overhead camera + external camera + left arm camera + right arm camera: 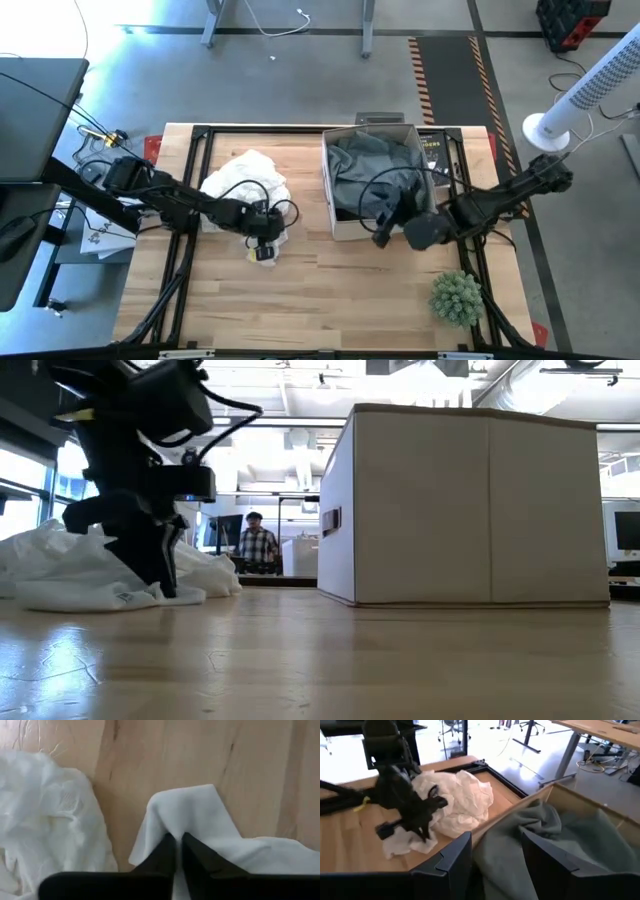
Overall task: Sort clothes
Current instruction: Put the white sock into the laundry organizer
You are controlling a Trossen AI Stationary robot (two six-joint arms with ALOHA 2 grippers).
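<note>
A crumpled white garment (245,180) lies on the wooden table, left of centre. At its near right edge, my left gripper (262,240) is down on the cloth and shut on it. A white cardboard box (328,190) stands right of centre with a grey-green garment (375,165) inside. Above the box's near edge, my right gripper (497,852) hovers open with nothing between its fingers. My left gripper pinches a raised fold (182,822) at the white garment's near right edge between its two fingers. The fingers come steeply from above. The cloth peaks up at the fingertips, while the rest of the garment (45,820) lies slack on the table.
A green spiky plant-like ball (455,298) sits near the table's front right. A black book (435,150) lies to the right of the box. Black frame rails (190,190) run along the table's sides. A person (258,545) stands far off in the room.
</note>
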